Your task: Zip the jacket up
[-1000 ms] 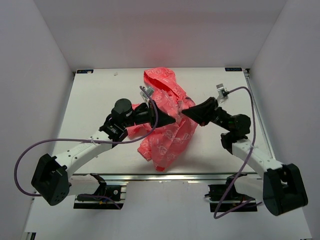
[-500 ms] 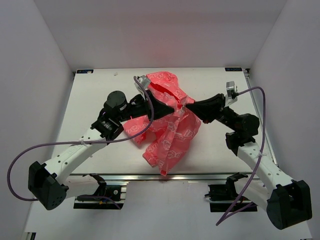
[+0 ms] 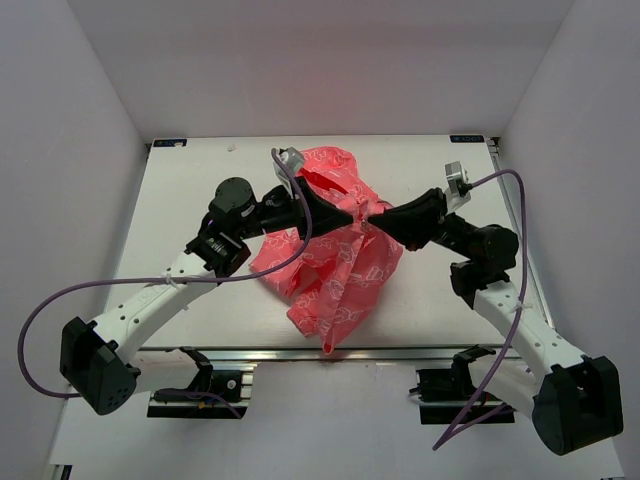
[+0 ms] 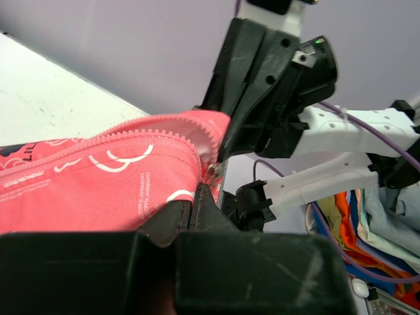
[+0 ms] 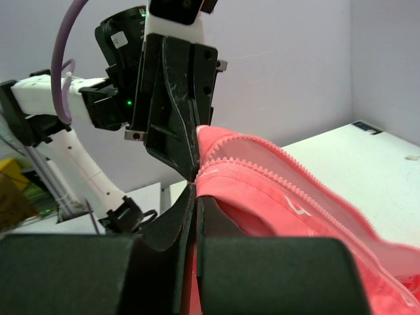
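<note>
Pinching the thin coral-pink hooded jacket [image 3: 345, 275] at its zipper edge [image 4: 131, 136], left gripper [image 3: 345, 213] and right gripper [image 3: 371, 215] sit nearly tip-to-tip; keep the teeth taut as you pull.

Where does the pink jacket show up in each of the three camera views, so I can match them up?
Top external: the coral-pink thin-fabric hooded jacket sits bunched at picture centre.
Left wrist: the jacket fills the left and centre, zipper teeth along its top edge.
Right wrist: the jacket runs from centre to lower right.
Shared landmark: the zipper edge pinched where the left gripper and right gripper meet.
</note>
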`<state>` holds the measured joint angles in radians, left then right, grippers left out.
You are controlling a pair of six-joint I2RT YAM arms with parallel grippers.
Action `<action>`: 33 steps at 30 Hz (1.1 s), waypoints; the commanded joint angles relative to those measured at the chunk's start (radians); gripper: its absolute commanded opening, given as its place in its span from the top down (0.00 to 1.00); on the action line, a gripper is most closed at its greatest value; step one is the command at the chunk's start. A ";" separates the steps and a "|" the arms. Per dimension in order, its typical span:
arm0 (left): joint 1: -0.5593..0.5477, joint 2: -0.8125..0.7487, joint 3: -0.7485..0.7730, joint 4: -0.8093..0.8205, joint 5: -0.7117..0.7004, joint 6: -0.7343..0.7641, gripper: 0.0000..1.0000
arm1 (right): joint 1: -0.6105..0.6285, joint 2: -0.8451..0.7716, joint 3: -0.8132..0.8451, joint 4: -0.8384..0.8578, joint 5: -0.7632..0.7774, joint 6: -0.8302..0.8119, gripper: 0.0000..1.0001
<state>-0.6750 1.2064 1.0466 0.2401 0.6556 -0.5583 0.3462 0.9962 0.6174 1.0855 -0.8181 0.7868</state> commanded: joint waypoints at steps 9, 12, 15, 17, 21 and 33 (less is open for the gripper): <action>0.006 -0.019 -0.020 0.123 0.039 -0.048 1.00 | -0.003 0.056 0.039 0.152 -0.042 0.086 1.00; 0.006 -0.010 -0.023 0.125 0.042 -0.054 1.00 | -0.003 0.061 0.041 0.172 -0.046 0.098 1.00; 0.006 0.004 -0.026 0.137 0.047 -0.064 1.00 | -0.003 0.061 0.038 0.195 -0.052 0.111 1.00; 0.006 0.013 -0.025 0.142 0.047 -0.069 1.00 | -0.001 0.059 0.036 0.197 -0.052 0.115 1.00; 0.006 0.016 -0.031 0.157 0.047 -0.081 1.00 | -0.001 0.059 0.031 0.197 -0.053 0.115 1.00; 0.006 0.008 -0.063 0.195 0.082 -0.106 1.00 | -0.001 0.073 0.022 0.217 -0.004 0.126 1.00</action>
<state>-0.6693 1.2289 0.9997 0.3923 0.7002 -0.6487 0.3462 1.0683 0.6189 1.2152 -0.8658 0.9089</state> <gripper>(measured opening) 0.026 0.012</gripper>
